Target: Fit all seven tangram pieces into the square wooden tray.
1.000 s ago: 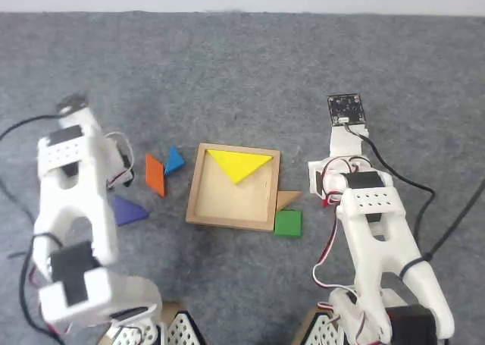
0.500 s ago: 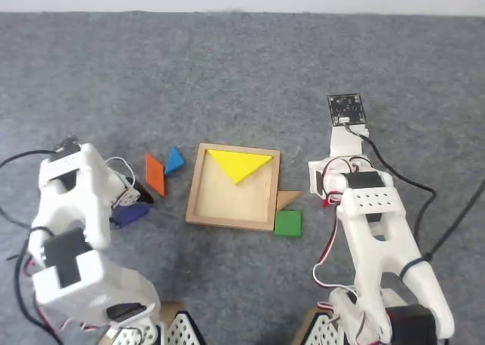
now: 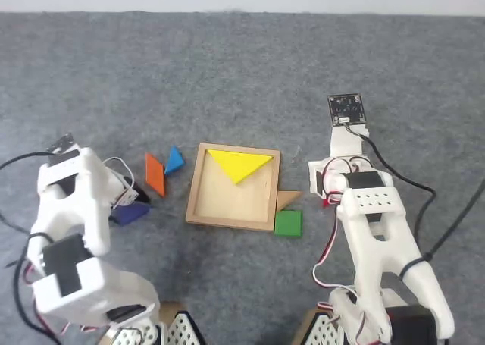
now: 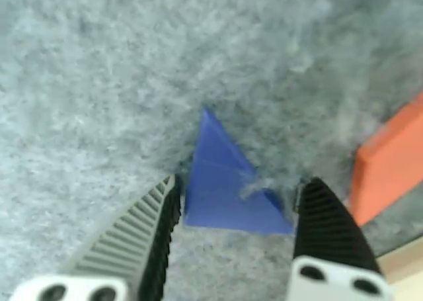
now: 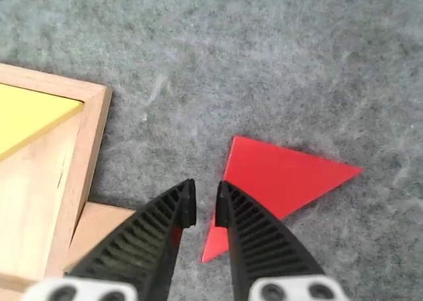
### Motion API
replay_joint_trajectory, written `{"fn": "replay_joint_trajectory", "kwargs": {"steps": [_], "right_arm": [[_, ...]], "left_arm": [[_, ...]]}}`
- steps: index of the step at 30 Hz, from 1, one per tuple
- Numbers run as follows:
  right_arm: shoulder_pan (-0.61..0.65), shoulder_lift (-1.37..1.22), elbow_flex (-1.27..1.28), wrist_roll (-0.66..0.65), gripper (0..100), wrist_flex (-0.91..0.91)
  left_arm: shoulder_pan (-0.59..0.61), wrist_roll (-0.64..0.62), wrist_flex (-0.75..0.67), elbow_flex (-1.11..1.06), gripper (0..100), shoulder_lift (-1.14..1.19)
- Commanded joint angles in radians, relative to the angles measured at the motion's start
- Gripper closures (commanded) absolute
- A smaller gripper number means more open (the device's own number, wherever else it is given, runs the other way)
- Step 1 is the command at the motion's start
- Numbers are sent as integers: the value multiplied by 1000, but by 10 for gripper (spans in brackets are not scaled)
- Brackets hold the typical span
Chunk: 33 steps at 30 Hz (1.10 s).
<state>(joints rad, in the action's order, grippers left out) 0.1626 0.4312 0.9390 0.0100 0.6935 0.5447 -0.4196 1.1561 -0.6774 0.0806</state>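
Poised for the pinch, not yet closed

The left gripper (image 4: 241, 185) hangs low over the grey carpet (image 3: 242, 72), jaws wide, one on each side of the dark blue wooden triangle (image 4: 221, 182). It should close squarely on the flat edges, lest the piece twist out. The square wooden tray (image 3: 194, 197) lies to the right. The right gripper (image 5: 205, 195), jaws nearly together and empty, hovers over the red wooden triangle (image 5: 284, 172)
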Motion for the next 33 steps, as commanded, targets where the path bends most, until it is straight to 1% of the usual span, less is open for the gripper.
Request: {"fn": "replay_joint_trajectory", "kwargs": {"steps": [1, 3, 5, 11, 14, 17, 18, 20, 24, 26, 30, 33], "right_arm": [[-2, 47, -9, -12, 935, -1], [-2, 47, -9, -12, 935, -1], [-2, 47, -9, -12, 935, -1], [-2, 51, -9, -12, 935, 2], [-2, 51, -9, -12, 935, 2], [-2, 53, -9, -12, 935, 4], [-2, 53, -9, -12, 935, 5], [-2, 53, -9, -12, 935, 5], [-2, 53, -9, -12, 935, 7], [-2, 53, -9, -12, 935, 7], [-2, 53, -9, -12, 935, 7], [-2, 54, -9, -12, 935, 7]], "left_arm": [[-75, 51, -12, -35, 751, -32], [-121, 80, -11, -56, 750, -32], [-127, 75, -12, -54, 750, -32], [-63, 81, -20, -15, 750, -32], [-26, 81, -55, 16, 754, -28], [-20, 83, -64, 61, 754, -15], [-20, 87, -74, 77, 754, -8], [-18, 138, -77, 127, 764, 17], [-20, 235, -35, 248, 863, 94], [-20, 290, 2, 318, 894, 146], [-20, 362, 110, 472, 901, 255], [-21, 376, 176, 578, 902, 308]]}}
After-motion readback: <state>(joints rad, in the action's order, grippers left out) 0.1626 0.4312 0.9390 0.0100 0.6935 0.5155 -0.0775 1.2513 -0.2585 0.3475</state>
